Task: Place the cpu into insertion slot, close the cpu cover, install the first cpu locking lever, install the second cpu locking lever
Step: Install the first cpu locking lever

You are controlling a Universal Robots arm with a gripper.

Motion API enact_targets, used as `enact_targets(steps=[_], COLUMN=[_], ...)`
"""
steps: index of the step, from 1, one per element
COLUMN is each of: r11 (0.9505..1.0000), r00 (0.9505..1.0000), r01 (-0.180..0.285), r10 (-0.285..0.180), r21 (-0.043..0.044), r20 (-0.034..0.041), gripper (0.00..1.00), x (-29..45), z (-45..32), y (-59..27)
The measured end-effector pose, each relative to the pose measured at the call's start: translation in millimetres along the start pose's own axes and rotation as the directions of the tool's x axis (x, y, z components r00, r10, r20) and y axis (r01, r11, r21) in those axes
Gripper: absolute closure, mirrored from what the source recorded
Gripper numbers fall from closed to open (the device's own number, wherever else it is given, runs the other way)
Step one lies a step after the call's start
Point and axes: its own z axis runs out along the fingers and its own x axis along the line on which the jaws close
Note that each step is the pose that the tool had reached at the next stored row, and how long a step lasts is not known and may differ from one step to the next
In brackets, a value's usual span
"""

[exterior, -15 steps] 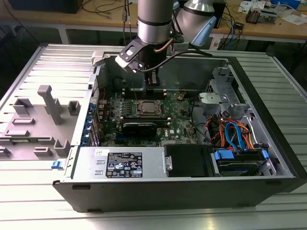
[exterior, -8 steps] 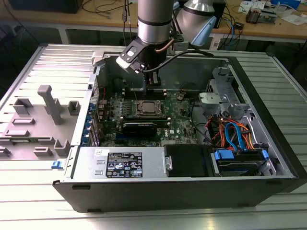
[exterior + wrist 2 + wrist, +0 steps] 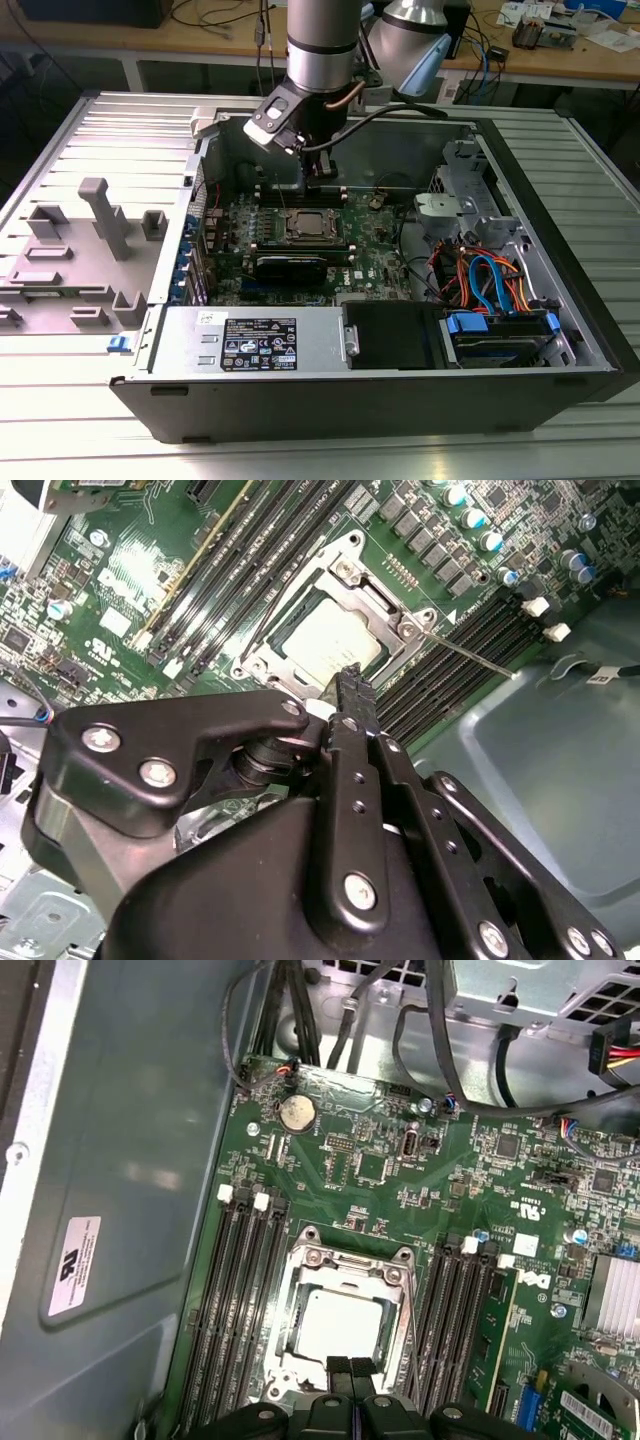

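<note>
Tool narrow, tips together, nothing held, close over the cover edge; contact can't tell. Cpu sits in slot, cover flat over it. Exterior view: cpu at tool's 6 o'clock, on board in open pc case on surface.

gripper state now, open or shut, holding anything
Gripper: fingers shut, nothing visible between them.
</note>
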Motion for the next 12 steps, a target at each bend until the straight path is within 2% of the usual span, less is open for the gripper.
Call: enact_targets(steps=[12], r11=[0.9982], r00=[0.9982], r01=[0.06], r10=[-0.06], r21=[0.0001], r20=[0.0002], gripper=[0.89], x=[-1.7], z=[0.0], y=[-0.6])
